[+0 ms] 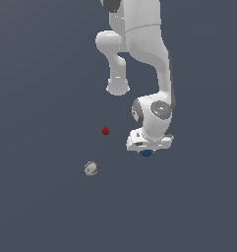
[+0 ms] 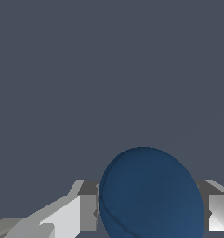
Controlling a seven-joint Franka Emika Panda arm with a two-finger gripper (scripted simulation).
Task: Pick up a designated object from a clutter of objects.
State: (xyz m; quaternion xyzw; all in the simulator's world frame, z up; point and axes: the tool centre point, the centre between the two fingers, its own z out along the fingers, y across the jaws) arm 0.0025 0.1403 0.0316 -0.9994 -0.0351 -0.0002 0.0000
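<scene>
- The white arm (image 1: 139,49) reaches down from the top of the exterior view, its wrist bent low over the flat grey floor (image 1: 41,74).
- The gripper (image 1: 147,151) sits right at the dark blue ball (image 1: 147,153); from the exterior view only a sliver of blue shows beneath the hand.
- From the wrist view the dark blue ball (image 2: 150,195) fills the space between the two fingers (image 2: 88,211), one pale finger on each side of it, and both seem to meet its sides.
- So the fingers look closed against the ball, though I cannot tell how firmly, nor whether the ball is on the floor or off it.
- A tiny red lump (image 1: 105,131) lies toward the exterior view's left of the gripper, apart from it.
- A whitish ball (image 1: 91,168) with faint marks lies lower and farther to that left, well apart from the blue one.
</scene>
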